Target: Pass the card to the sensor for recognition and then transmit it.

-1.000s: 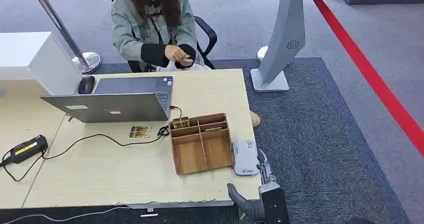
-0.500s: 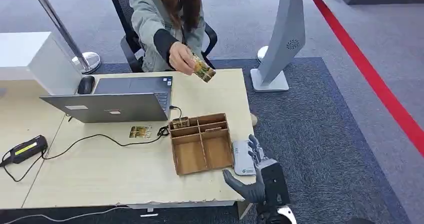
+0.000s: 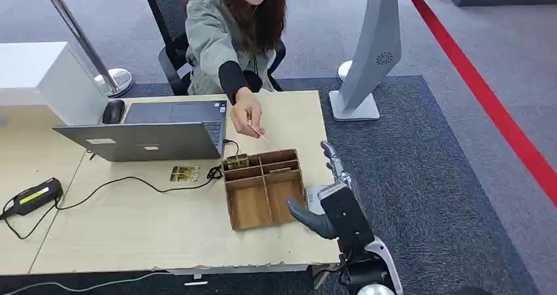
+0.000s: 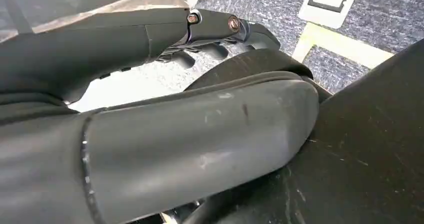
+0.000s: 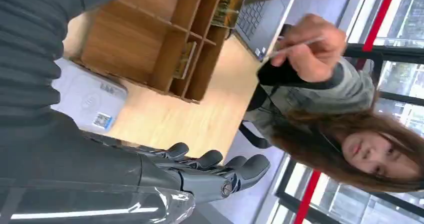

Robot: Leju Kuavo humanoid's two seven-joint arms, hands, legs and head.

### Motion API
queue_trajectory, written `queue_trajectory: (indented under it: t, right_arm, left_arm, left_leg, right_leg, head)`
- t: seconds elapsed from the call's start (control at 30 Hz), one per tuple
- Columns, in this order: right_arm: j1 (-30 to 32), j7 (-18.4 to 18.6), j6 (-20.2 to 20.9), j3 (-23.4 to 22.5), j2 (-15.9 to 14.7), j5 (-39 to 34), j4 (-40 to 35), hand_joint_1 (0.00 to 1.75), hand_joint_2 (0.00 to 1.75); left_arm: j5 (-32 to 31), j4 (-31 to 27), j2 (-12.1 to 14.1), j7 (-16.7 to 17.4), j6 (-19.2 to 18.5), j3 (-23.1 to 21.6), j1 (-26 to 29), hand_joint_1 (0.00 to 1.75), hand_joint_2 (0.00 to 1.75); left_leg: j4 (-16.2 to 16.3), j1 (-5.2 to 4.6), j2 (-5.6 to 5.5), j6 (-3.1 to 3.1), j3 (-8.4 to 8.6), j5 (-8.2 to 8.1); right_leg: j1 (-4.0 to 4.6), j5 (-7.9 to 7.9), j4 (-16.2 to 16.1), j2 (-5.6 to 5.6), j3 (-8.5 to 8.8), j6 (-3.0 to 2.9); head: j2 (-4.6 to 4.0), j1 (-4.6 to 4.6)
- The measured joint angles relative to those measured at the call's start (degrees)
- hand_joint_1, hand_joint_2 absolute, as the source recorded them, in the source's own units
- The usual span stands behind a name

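Note:
A person seated across the table pinches a thin card (image 3: 257,132) edge-on above the far side of the wooden box (image 3: 263,188); the right wrist view also has the card (image 5: 292,47) in that person's fingers. The white card reader (image 3: 312,195) lies flat beside the box, at the table's right edge. My right hand (image 3: 330,188) hovers over the reader, fingers stretched forward and thumb out to the side, holding nothing. In its wrist view my right hand (image 5: 210,170) is apart from the reader (image 5: 87,97). My left hand (image 4: 200,134) hangs low with fingers extended, empty.
The box's back compartments hold cards (image 3: 238,161). Another card (image 3: 184,173) lies on the table by a cable. An open laptop (image 3: 151,137), a mouse (image 3: 113,111) and a black-and-yellow device (image 3: 33,196) sit to the left. A grey kiosk stand (image 3: 368,58) stands on the carpet.
The person leaned forward and lowered the card from up high to just above the box. My right hand rose from the table's near edge to above the reader.

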Motion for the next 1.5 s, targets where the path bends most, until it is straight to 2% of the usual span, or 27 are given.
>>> queue_trajectory:
  t: [0.27, 0.53, 0.93, 0.97, 1.0, 1.03, 1.5]
  right_arm:
    - [-4.0, 1.0, -0.5, 0.7, 0.8, -0.1, 1.4, 0.0, 1.75]
    - [-6.7, -1.1, -2.3, 1.4, 3.0, -1.5, 5.9, 0.0, 1.75]
    - [-9.9, -2.5, -2.7, 2.4, 6.3, -2.9, 13.3, 0.0, 1.75]
    - [-9.9, -2.5, -2.7, 2.5, 6.5, -3.1, 13.8, 0.91, 1.75]
    - [-9.9, -2.6, -2.7, 2.6, 6.6, -3.0, 14.1, 1.59, 1.75]
    - [-10.0, -2.6, -2.7, 2.6, 6.7, -3.1, 14.2, 1.75, 1.75]
    - [-10.5, -3.4, -2.7, 3.4, 7.5, -3.6, 17.9, 1.75, 1.75]
  left_arm:
    - [-1.0, 0.0, 0.0, 0.0, 0.0, -1.2, -0.2, 0.0, 0.0]
    - [-2.2, 0.0, 0.0, 0.0, 0.2, -2.0, -0.3, 0.0, 0.0]
    - [-2.9, 0.0, 0.0, 0.0, 1.0, -3.3, -0.5, 0.0, 0.0]
    - [-2.9, 0.0, -0.1, 0.0, 1.0, -3.4, -0.5, 0.0, 0.0]
    - [-2.9, 0.0, -0.1, 0.0, 1.0, -3.5, -0.5, 0.0, 0.0]
    - [-2.9, 0.0, -0.1, 0.0, 1.0, -3.6, -0.5, 0.0, 0.0]
    - [-2.9, 0.0, -0.1, 0.0, 1.0, -4.3, -0.6, 0.0, 0.0]
  left_leg:
    - [0.0, 0.0, -0.01, 0.0, -0.01, 0.0]
    - [0.0, 0.0, -0.02, 0.0, 0.0, 0.0]
    - [0.0, 0.0, -0.01, 0.0, -0.01, 0.0]
    - [0.0, 0.0, -0.03, 0.0, -0.01, 0.0]
    - [0.0, 0.0, -0.05, 0.0, -0.01, 0.0]
    - [0.0, 0.0, -0.04, 0.0, -0.01, 0.0]
    - [0.0, 0.0, -0.03, 0.0, -0.01, 0.0]
  right_leg:
    - [0.0, 0.0, 0.0, 0.0, 0.0, 0.0]
    - [0.01, 0.0, 0.0, -0.01, 0.0, 0.0]
    - [0.0, -0.01, 0.0, -0.01, 0.0, 0.0]
    - [0.0, -0.01, 0.0, -0.02, -0.01, 0.0]
    - [0.0, -0.01, 0.0, -0.04, -0.01, 0.0]
    - [0.0, -0.01, 0.0, -0.04, -0.01, 0.0]
    - [0.0, -0.01, 0.0, -0.03, -0.01, 0.0]
  head:
    - [0.0, 0.0]
    - [0.0, 0.0]
    - [0.0, 0.0]
    - [0.0, 0.0]
    - [0.0, 0.02]
    - [0.0, 0.0]
    - [0.0, 0.0]
